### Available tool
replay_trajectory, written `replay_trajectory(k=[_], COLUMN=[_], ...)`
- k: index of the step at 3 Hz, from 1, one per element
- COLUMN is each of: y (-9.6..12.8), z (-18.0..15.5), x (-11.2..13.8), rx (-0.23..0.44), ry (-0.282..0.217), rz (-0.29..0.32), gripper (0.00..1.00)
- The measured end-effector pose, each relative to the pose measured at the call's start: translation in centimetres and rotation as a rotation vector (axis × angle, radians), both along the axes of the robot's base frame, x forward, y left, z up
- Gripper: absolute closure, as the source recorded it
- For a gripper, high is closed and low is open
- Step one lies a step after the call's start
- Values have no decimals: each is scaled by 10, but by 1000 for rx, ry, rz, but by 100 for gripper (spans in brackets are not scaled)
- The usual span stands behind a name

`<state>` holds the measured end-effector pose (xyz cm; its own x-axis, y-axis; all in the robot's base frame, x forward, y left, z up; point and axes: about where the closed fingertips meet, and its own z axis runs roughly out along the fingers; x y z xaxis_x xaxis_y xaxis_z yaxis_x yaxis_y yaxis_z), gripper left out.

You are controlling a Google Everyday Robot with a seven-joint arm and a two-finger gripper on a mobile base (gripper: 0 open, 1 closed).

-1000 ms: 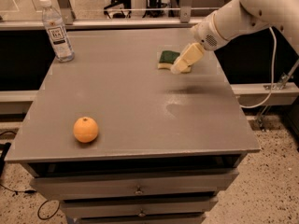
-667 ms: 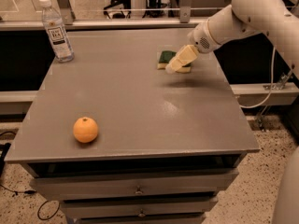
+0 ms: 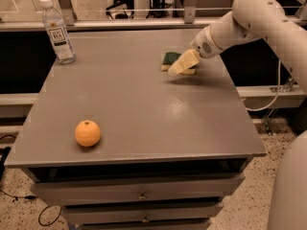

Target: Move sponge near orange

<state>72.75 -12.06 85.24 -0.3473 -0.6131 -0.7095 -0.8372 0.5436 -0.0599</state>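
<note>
Sponge (image 3: 170,58) and tool (image 3: 183,63) meet at the far right part of the tabletop (image 3: 144,99): the tool's pale tip lies over the sponge's right half, low to the surface, and whether it is apart, together or clamped on the sponge cannot be told. The sponge's dark green top shows to the left of the tool, with a pale edge beneath it. From the tool, the white arm (image 3: 240,20) rises up and to the right. The orange (image 3: 88,133) sits well apart from the sponge, near the front left corner of the tabletop. A clear water bottle (image 3: 57,31) with a white cap stands upright at the far left corner. Below the tabletop's front edge are grey drawers (image 3: 141,195).
</note>
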Motion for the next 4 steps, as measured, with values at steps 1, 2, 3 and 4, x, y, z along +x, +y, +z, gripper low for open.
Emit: replay_trajectory(k=[1, 2, 3, 4], y=[1, 2, 13, 38], z=[-7, -10, 15, 70], x=[0, -1, -11, -30], rx=[-9, -15, 9, 56], ry=[22, 31, 6, -68], rz=[-14, -18, 29, 124], gripper=[43, 68, 97, 100])
